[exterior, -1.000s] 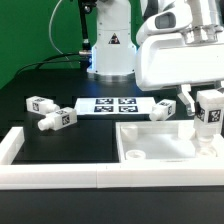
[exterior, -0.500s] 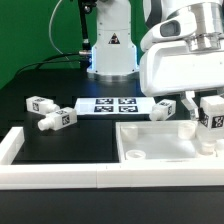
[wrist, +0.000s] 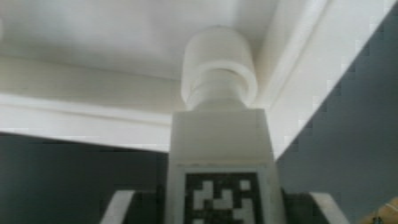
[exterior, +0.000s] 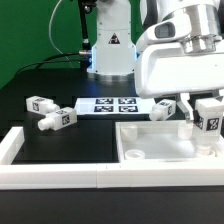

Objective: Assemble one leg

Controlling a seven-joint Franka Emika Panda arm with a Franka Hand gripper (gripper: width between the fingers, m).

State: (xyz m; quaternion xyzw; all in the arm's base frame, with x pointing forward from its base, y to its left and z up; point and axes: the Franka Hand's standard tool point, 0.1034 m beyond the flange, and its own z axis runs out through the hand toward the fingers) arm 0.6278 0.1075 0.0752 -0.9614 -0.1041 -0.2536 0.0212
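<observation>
My gripper (exterior: 208,127) is shut on a leg (exterior: 209,120), a white peg with a tagged blocky end, held upright over the right side of the white square tabletop (exterior: 150,140) at the exterior view's right. In the wrist view the leg (wrist: 221,120) points away from the camera toward the tabletop's raised edge (wrist: 107,100), its tagged block between my fingers (wrist: 125,205). Whether the peg's tip touches the tabletop I cannot tell. Two loose legs lie at the exterior view's left (exterior: 39,104) (exterior: 58,120), and another (exterior: 164,108) lies beside the tabletop.
The marker board (exterior: 112,104) lies flat behind the tabletop. A white frame (exterior: 40,170) runs along the table's front edge and left side. The robot's base (exterior: 110,50) stands at the back.
My gripper has come down with the leg toward the tabletop over the last second; little has moved in the last half second.
</observation>
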